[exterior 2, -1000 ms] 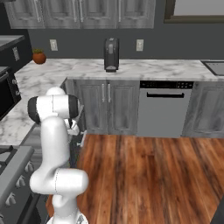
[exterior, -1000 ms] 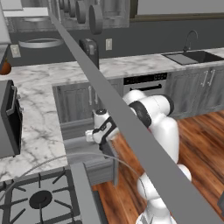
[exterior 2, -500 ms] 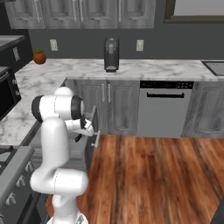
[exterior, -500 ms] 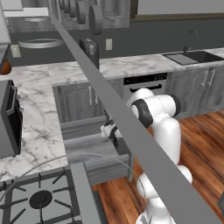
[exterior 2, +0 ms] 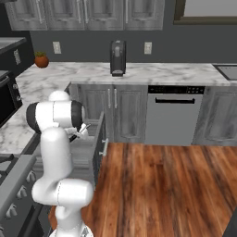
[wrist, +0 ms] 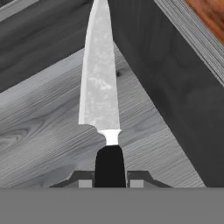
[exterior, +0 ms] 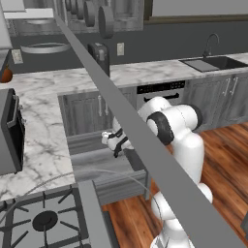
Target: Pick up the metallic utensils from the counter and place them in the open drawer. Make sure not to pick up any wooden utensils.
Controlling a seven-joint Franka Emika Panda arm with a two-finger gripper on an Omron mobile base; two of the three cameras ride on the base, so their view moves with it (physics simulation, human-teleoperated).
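Pinching knife (wrist: 101,87) handle between fingers (wrist: 85,180)

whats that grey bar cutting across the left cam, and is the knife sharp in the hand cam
Left base view: a flat grey band slants across, hiding part of the arm. Hand view: the knife looks soft and pixelated, its blade mottled, casting no clear shadow on the open drawer.

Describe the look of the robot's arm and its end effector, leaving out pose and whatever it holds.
The arm is glossy white with rounded, bulbous links and dark bands at the joints. The end effector is white with small dark fingers, squared at the tips. No cables or markings are visible.
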